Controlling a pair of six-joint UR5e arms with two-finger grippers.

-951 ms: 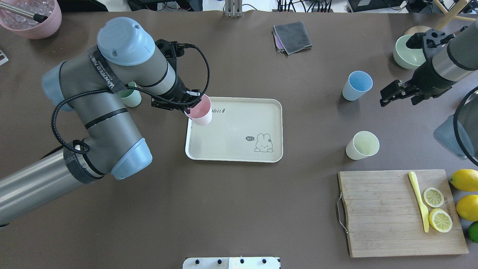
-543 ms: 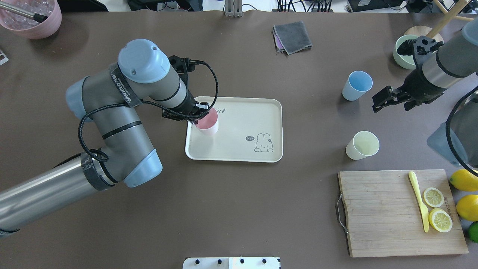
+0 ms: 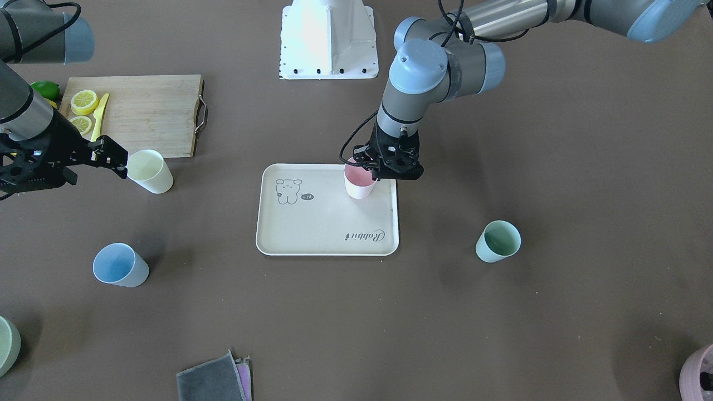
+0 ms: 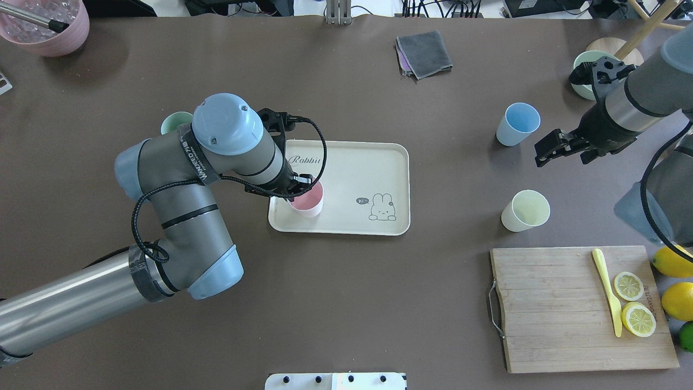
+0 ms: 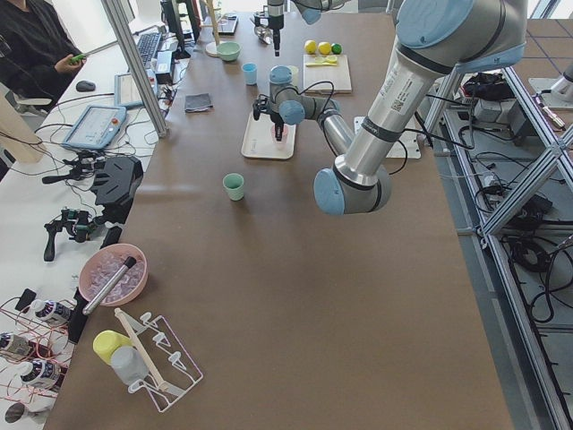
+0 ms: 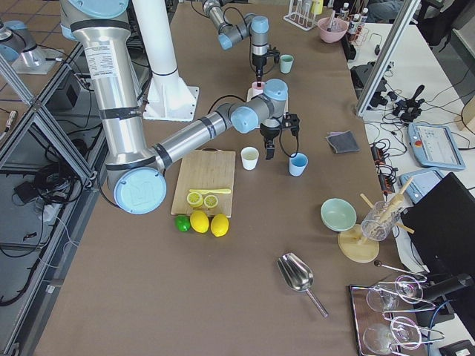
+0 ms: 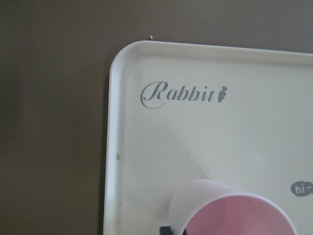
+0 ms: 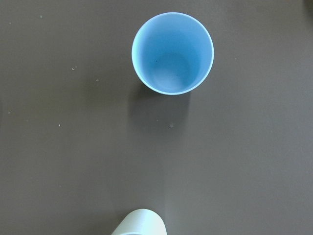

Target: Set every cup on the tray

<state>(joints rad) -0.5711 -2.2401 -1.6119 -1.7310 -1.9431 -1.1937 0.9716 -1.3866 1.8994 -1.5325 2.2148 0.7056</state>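
My left gripper [image 4: 299,187] is shut on the rim of the pink cup [image 4: 306,202], holding it upright over the near-left corner of the cream tray [image 4: 352,173]. I cannot tell whether the cup touches the tray. The cup [image 3: 359,182] also shows in the front view and the left wrist view [image 7: 234,215]. The mint green cup [image 4: 174,121] stands on the table left of the tray. The blue cup [image 4: 518,124] and pale yellow cup [image 4: 525,210] stand to the right. My right gripper [image 4: 548,149] is open and empty, hovering between them.
A wooden cutting board [image 4: 547,309] with lemon slices and a yellow knife lies at the near right, with lemons [image 4: 674,261] beside it. A grey cloth [image 4: 424,53] lies at the far middle. A pale green bowl [image 4: 583,86] and a pink pot [image 4: 46,27] stand in the far corners.
My left arm has carried the pink cup along the tray's left side towards the robot. My right gripper has shifted left, closer to the blue and yellow cups.
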